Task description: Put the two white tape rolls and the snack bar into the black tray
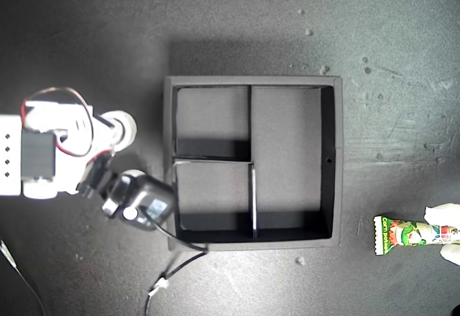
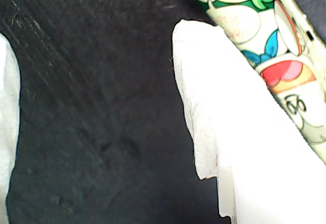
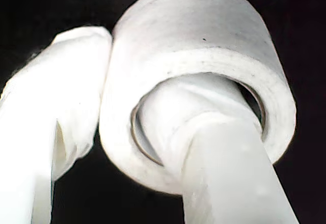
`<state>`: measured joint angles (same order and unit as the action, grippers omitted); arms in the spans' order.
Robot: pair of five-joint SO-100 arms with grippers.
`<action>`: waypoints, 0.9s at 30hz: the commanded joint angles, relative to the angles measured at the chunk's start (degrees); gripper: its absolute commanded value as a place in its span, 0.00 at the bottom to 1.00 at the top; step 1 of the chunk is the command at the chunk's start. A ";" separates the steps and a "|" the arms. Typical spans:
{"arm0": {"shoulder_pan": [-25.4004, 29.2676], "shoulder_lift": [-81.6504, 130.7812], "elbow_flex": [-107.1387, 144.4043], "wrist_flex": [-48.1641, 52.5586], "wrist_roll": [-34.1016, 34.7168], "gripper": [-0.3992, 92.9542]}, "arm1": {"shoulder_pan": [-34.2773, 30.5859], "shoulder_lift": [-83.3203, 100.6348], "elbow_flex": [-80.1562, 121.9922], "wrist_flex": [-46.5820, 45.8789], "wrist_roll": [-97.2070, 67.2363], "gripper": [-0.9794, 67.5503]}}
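Note:
The black tray [image 1: 334, 165] sits mid-table, and all three of its compartments show bare floor. At the exterior view's left, my second gripper [image 1: 118, 135] [image 3: 127, 96] is shut on a white tape roll [image 1: 123, 126] [image 3: 204, 35], one finger through its hole and one outside. The other tape roll is out of view. The green and white snack bar [image 1: 404, 233] [image 2: 249, 15] lies flat at the exterior view's right edge. My first gripper [image 1: 447, 234] [image 2: 97, 81] stands open there. In its wrist view the bar runs along the outer side of one finger [image 2: 229, 132].
A thin black cable [image 1: 176, 267] trails over the dark table [image 1: 237, 21] in front of the tray's corner, below the second arm's black camera module [image 1: 142, 202]. Small pale specks dot the surface towards the exterior view's upper right.

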<state>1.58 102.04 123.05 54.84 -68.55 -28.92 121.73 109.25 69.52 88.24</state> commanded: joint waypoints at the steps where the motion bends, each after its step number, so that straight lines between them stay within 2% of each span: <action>1: -1.49 8.61 1.58 -0.70 -0.35 0.00 | -1.23 0.00 -2.46 -0.53 0.70 0.28; 4: -1.93 17.84 4.04 -0.18 0.44 0.00 | -2.81 0.00 -4.57 4.13 4.57 0.29; 6: -2.20 24.87 5.27 1.05 1.23 0.00 | -4.57 0.00 -4.66 7.38 9.84 0.33; 10: -2.90 35.68 4.39 4.92 2.99 0.00 | -8.79 0.00 -0.09 6.86 21.97 0.39; 13: -2.99 39.64 2.02 6.33 4.48 0.00 | -11.78 0.00 6.42 1.23 30.23 0.42; 17: -1.49 38.06 -3.43 6.50 6.06 0.00 | -14.06 0.00 17.49 -11.78 38.50 0.42; 22: 1.76 28.74 -12.39 6.77 7.03 0.00 | -14.06 -0.09 29.27 -25.22 42.89 0.44; 27: 5.10 18.81 -21.53 8.00 6.94 0.00 | -12.57 -0.09 37.44 -32.34 44.56 0.43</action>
<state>4.83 124.54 108.28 62.49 -61.96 -42.63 121.73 143.96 41.66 132.01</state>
